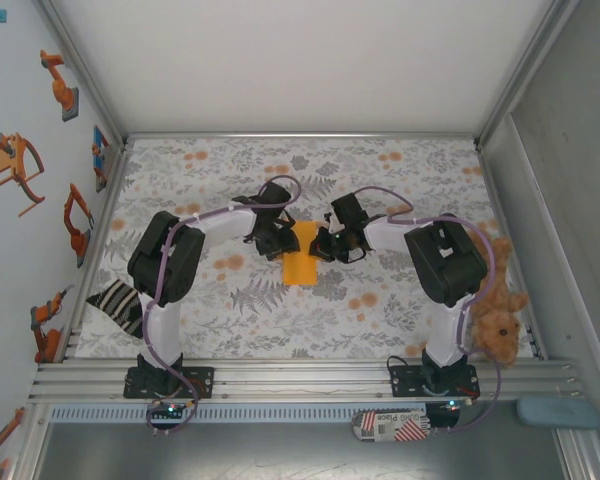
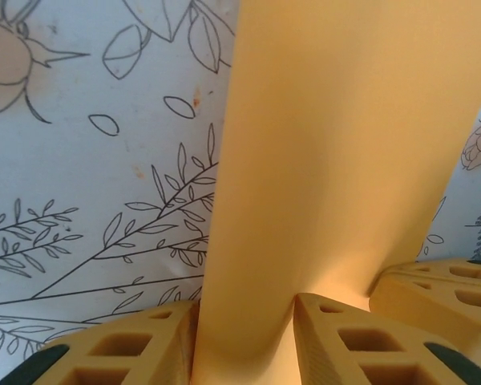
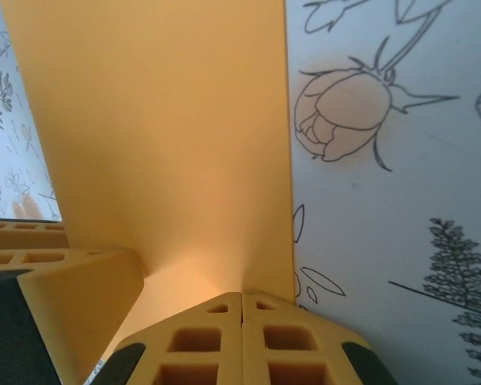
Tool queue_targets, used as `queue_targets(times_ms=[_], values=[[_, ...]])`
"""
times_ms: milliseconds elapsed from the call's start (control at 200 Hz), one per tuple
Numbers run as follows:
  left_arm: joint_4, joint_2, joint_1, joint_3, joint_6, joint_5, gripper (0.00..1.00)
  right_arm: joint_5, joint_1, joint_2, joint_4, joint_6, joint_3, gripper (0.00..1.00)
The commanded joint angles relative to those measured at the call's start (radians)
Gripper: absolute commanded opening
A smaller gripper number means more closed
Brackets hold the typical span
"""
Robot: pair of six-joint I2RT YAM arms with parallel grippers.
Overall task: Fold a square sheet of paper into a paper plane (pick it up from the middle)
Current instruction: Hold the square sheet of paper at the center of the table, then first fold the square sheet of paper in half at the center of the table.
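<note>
The square sheet of paper is orange-yellow and lies bowed on the floral cloth between my two grippers. My left gripper comes at it from the left. In the left wrist view its yellow fingers stand partly apart, with the left edge of the paper between them. My right gripper reaches in from the right. Its fingertips are pressed together on the sheet near the right edge. The sheet does not show a pointed paper plane shape.
The floral cloth covers the table. A brown plush teddy lies by the right arm's base. A striped cloth sits at the left edge. An aluminium rail runs along the near edge.
</note>
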Motion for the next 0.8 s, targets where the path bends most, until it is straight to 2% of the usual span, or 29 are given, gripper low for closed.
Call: queue_targets(times_ms=[0, 150, 230, 315, 496, 681, 791], values=[[-0.11, -0.02, 0.028, -0.008, 0.055, -0.142, 0.41, 0.138, 0.006, 0.088, -0.2, -0.072, -0.037, 0.04], [-0.061, -0.188, 0.079, -0.036, 0.061, -0.145, 0.47, 0.144, 0.006, 0.111, -0.201, -0.082, -0.022, 0.04], [0.017, -0.266, 0.089, -0.079, 0.061, -0.092, 0.46, 0.145, 0.006, 0.112, -0.205, -0.087, -0.015, 0.04], [0.102, -0.304, 0.082, -0.113, 0.05, 0.005, 0.4, 0.146, 0.006, 0.112, -0.205, -0.101, -0.011, 0.02], [0.195, -0.254, 0.034, -0.126, -0.011, 0.105, 0.24, 0.141, 0.007, 0.139, -0.225, -0.124, 0.007, 0.0], [0.234, -0.173, 0.007, -0.123, -0.066, 0.134, 0.14, 0.147, 0.006, 0.138, -0.224, -0.13, 0.005, 0.0], [0.237, -0.129, -0.004, -0.12, -0.071, 0.16, 0.12, 0.147, 0.008, 0.154, -0.217, -0.136, -0.002, 0.0]])
